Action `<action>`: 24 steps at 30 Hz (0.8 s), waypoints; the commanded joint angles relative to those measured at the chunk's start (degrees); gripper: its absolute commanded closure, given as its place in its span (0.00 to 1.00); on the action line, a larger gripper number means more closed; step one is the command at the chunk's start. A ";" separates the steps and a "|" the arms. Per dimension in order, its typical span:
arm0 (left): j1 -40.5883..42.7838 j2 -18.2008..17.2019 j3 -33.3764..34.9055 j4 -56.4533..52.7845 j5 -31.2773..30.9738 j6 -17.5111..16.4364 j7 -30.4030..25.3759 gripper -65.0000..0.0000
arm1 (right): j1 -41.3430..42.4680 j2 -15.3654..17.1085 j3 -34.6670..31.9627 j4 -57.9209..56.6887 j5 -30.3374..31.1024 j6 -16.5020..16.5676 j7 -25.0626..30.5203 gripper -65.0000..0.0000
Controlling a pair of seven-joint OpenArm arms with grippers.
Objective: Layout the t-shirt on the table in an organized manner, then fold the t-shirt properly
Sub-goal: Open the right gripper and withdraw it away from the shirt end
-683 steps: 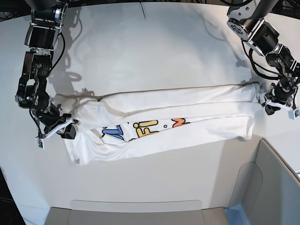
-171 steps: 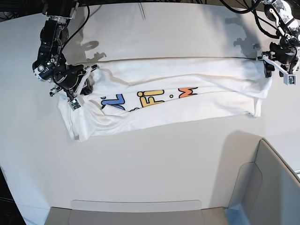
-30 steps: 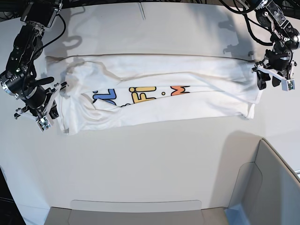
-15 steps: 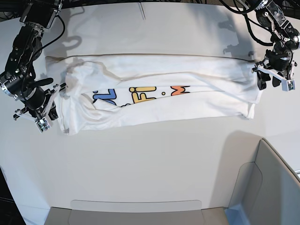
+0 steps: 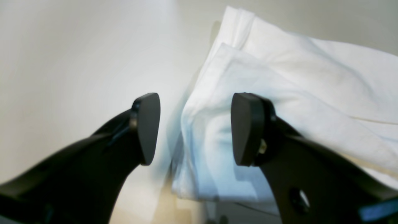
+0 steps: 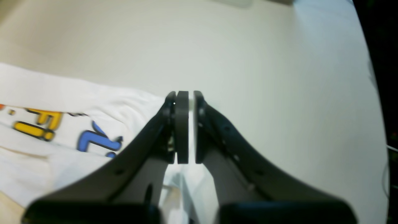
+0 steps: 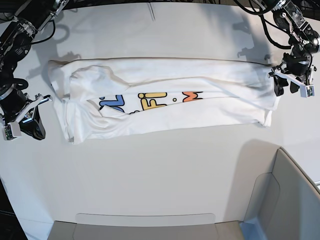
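Note:
The white t-shirt point(image 7: 165, 105) lies as a long folded band across the table point(image 7: 150, 170), its blue, yellow and orange letters facing up. At the band's right end my left gripper point(image 7: 282, 86) stands open. In the left wrist view its fingers point(image 5: 146, 127) straddle the folded shirt edge point(image 5: 217, 124), gripper midpoint point(image 5: 194, 130). My right gripper point(image 7: 31, 126) is shut and hangs well above bare table, left of the shirt and apart from it. In the right wrist view the shut gripper point(image 6: 190, 124) holds nothing, with the printed cloth point(image 6: 62, 124) behind it to the left.
A grey-white bin point(image 7: 295, 200) fills the lower right corner, and a low tray edge point(image 7: 145, 222) runs along the bottom. A faint seam line point(image 7: 152, 11) marks the table's far side.
My right gripper has pulled away to the left, off the shirt's sleeve end, which now lies on the table. The left gripper has also moved.

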 commanded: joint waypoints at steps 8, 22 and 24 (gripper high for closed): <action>-0.41 -0.92 -0.14 0.95 -0.97 -0.08 -1.33 0.44 | 1.37 2.64 0.69 0.74 3.89 0.67 -3.66 0.95; -0.41 -1.01 -0.14 1.03 -0.97 -0.08 -1.42 0.44 | 1.19 2.73 0.78 0.83 3.54 0.67 -3.66 0.95; -0.41 -1.01 -0.14 1.03 -0.97 -0.08 -1.42 0.44 | 1.19 2.73 0.78 0.92 3.54 0.67 -3.66 0.95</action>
